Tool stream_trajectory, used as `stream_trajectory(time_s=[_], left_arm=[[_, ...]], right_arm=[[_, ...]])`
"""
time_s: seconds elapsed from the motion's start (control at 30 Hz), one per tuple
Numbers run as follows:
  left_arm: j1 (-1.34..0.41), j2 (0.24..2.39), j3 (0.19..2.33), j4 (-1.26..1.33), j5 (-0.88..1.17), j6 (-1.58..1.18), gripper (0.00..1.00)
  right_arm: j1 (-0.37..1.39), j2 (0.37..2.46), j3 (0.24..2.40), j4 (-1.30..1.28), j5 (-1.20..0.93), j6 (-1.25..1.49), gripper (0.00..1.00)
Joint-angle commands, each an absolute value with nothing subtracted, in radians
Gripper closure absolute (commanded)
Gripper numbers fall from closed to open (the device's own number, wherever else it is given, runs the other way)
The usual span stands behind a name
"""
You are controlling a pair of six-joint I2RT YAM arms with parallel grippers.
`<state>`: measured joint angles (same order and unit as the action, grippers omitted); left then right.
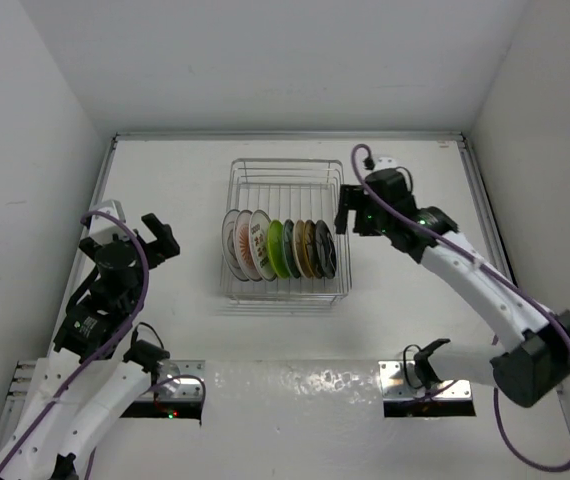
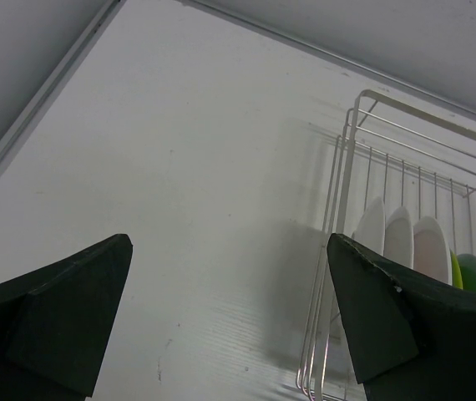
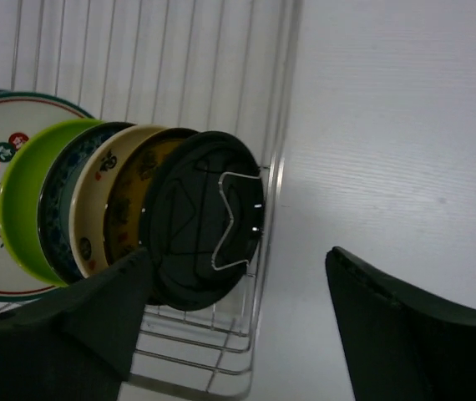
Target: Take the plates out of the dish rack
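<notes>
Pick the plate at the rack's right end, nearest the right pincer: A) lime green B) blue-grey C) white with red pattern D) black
D: the black plate stands last in the row, against the right wall of the rack, next to the open right pincer.

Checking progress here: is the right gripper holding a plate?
No, the right gripper is open, its fingers spread wide with nothing clamped, while the black plate stands upright in the dish rack.
</notes>
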<state>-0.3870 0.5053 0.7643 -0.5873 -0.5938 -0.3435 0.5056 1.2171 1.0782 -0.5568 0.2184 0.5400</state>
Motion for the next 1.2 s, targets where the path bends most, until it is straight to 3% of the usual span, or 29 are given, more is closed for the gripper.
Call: stream_trajectory(time_s=[0.0,0.07,0.13,0.47,0.8,0.9,1.17], left_arm=[[-0.396,0.515,0.759,-0.552,-0.598,-0.341,0.00],[-0.397,0.514,0.759,-0.551,-0.598,-0.339,0.00],[-0.397,0.515,0.758,-0.551,-0.595,-0.339,0.00],[-0.397,0.515,0.756,-0.546,-0.581,-0.334,0.00],[-0.397,0.522,0.755,-0.541,-0.571,-0.331,0.00],[-0.397,0.523,0.755,-0.541,-0.571,-0.331,0.00],[-0.396,0.526,0.756,-0.546,-0.586,-0.334,0.00]], right_arm=[[0.593,1.316,1.149,-0.443,0.244,0.615,0.24],[0.632,1.350,1.150,-0.402,0.274,0.637,0.39],[0.653,1.396,1.164,-0.390,0.291,0.647,0.47],[0.727,1.528,1.144,-0.391,0.413,0.676,0.56],[0.730,1.549,1.080,-0.354,0.405,0.699,0.72],[0.730,1.559,1.062,-0.341,0.387,0.718,0.73],[0.742,1.517,1.089,-0.344,0.383,0.735,1.00]])
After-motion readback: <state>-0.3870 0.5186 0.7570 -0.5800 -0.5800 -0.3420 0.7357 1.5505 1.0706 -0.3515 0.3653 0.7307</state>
